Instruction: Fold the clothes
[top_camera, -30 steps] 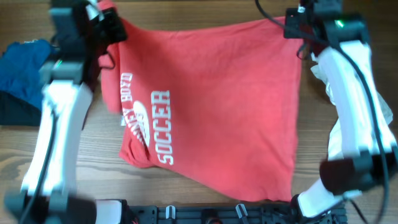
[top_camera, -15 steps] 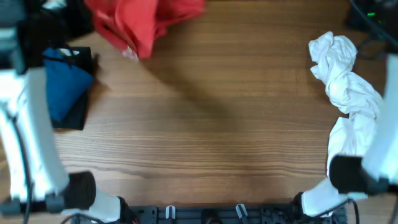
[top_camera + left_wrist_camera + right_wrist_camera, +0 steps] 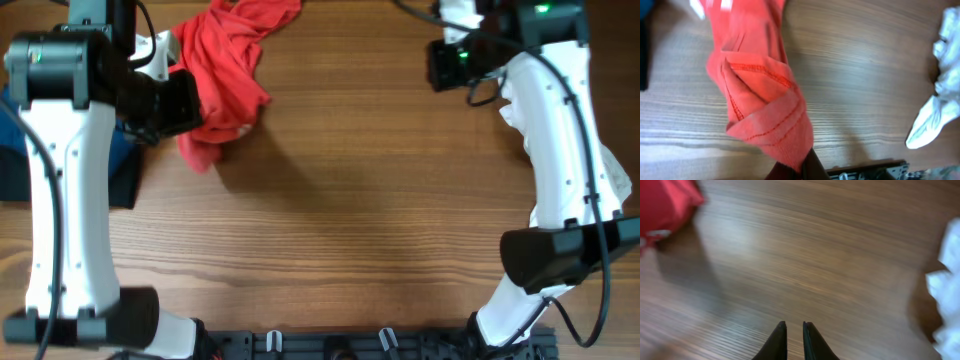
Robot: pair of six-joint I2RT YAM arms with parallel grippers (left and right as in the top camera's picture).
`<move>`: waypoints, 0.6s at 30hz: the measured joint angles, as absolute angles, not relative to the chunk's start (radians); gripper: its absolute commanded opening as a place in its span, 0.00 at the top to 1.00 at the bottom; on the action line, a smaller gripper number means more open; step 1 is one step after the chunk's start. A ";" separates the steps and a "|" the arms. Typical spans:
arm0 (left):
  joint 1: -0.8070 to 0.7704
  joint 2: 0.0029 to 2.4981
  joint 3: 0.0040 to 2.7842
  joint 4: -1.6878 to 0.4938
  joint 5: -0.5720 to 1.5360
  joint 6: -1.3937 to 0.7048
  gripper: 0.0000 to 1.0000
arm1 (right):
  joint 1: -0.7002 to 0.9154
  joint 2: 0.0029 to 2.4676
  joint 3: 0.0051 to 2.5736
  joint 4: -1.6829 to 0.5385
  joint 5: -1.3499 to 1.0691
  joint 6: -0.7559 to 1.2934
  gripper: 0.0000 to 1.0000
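Note:
The red T-shirt (image 3: 228, 62) is bunched up at the back left, partly lifted off the wooden table (image 3: 360, 210). My left gripper (image 3: 188, 108) is shut on a fold of it. In the left wrist view the shirt (image 3: 757, 95) hangs from my jaws (image 3: 802, 167), red stitching showing. My right gripper (image 3: 447, 63) is at the back right, away from the shirt. In the right wrist view its fingers (image 3: 794, 328) are slightly open and empty above bare wood. A crumpled white garment (image 3: 614, 175) lies at the right, mostly behind the right arm.
A blue garment (image 3: 122, 145) on a black one (image 3: 124, 188) lies at the left edge, mostly hidden by the left arm. The white garment also shows in the left wrist view (image 3: 940, 95) and the right wrist view (image 3: 947, 290).
A second ago both grippers held the red shirt spread out. The right gripper has let go and swung back in, and the shirt now hangs bunched from the left gripper.

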State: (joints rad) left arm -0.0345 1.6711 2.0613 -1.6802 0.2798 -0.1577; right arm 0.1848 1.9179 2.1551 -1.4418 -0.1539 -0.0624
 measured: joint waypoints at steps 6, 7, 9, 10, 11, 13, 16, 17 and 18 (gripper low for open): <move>-0.134 1.430 2.061 -1.684 0.180 -0.118 0.96 | 0.309 2.040 2.156 -1.443 -0.266 -0.112 0.39; -0.134 1.404 2.061 -1.686 0.150 -0.123 0.96 | 0.337 2.091 2.155 -1.443 -0.273 -0.113 0.39; -0.134 1.392 2.057 -1.687 0.119 -0.132 0.96 | 0.387 2.162 2.154 -1.445 -0.284 -0.120 0.39; -0.134 1.401 2.043 -1.686 0.108 -0.133 0.96 | 0.420 2.200 2.154 -1.445 -0.288 -0.122 0.39; -0.134 1.412 2.025 -1.686 0.100 -0.135 0.96 | 0.450 2.229 2.154 -1.443 -0.289 -0.123 0.39; -0.134 1.452 1.954 -1.679 0.071 -0.136 0.96 | 0.500 2.278 2.154 -1.443 -0.292 -0.137 0.40; -0.133 1.522 1.887 -1.658 -0.080 -0.208 0.96 | 0.543 2.319 2.153 -1.425 -0.290 -0.155 0.39; -0.130 1.542 1.880 -1.656 -0.161 -0.258 0.96 | 0.559 2.331 2.153 -1.397 -0.284 -0.159 0.39; -0.119 1.566 1.876 -1.652 -0.275 -0.327 0.96 | 0.566 2.336 2.153 -1.384 -0.283 -0.159 0.39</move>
